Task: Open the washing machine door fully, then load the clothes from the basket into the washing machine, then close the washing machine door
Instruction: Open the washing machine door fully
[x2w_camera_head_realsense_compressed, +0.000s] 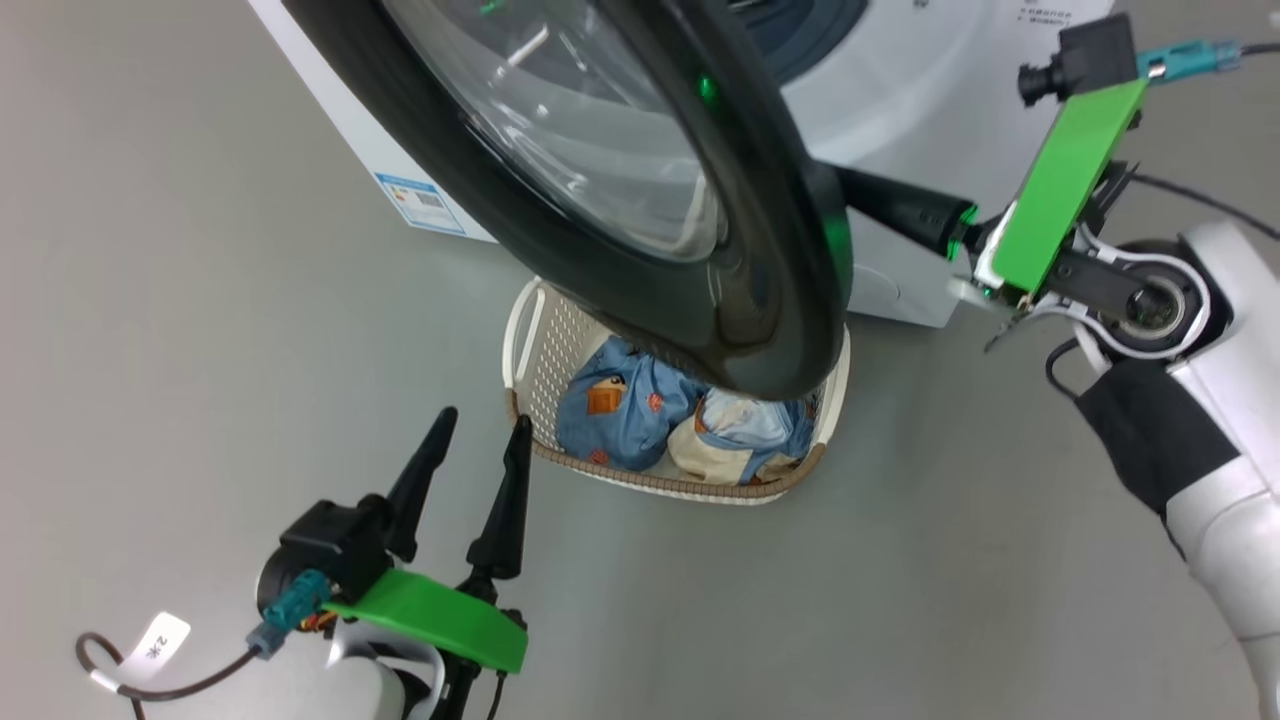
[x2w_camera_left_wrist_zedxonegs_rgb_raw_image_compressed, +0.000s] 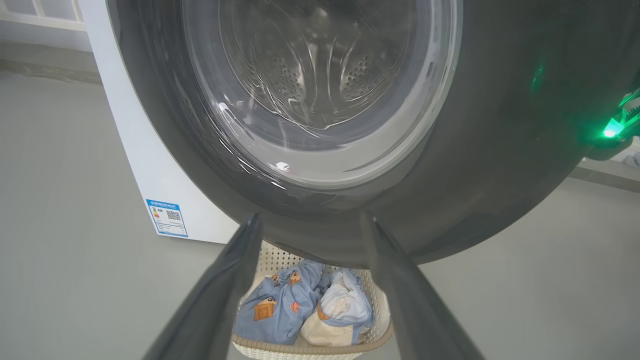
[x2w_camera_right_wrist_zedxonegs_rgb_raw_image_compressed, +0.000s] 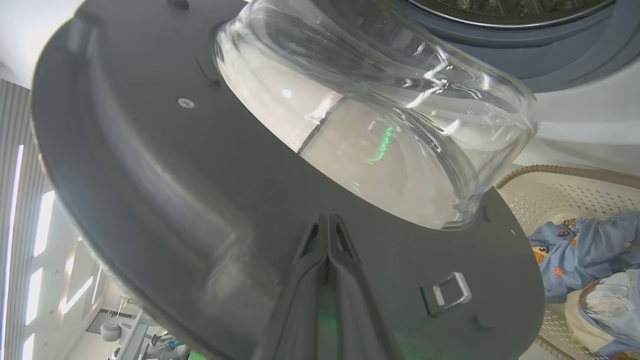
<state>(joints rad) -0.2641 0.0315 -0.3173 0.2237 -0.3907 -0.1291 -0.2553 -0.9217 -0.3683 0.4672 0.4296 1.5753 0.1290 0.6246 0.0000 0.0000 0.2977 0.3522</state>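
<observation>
The washing machine door (x2w_camera_head_realsense_compressed: 770, 250) stood partly open at upper centre, overhanging the basket (x2w_camera_head_realsense_compressed: 535, 350) of clothes (x2w_camera_head_realsense_compressed: 620, 410) on the floor (x2w_camera_head_realsense_compressed: 200, 300). The right gripper (x2w_camera_right_wrist_zedxonegs_rgb_raw_image_compressed: 327, 222), closed, had its tips at the door's inner face. The left gripper (x2w_camera_head_realsense_compressed: 483, 420), open and empty, hovered at lower left.

The door (x2w_camera_head_realsense_compressed: 790, 230) covers part of the basket (x2w_camera_head_realsense_compressed: 553, 345) (and clothes (x2w_camera_head_realsense_compressed: 615, 410)).

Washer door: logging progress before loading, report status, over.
Right gripper shut, tips on inner side of door. Left gripper open, empty, near basket. Door partly open, overhanging basket; clothes in basket.
</observation>
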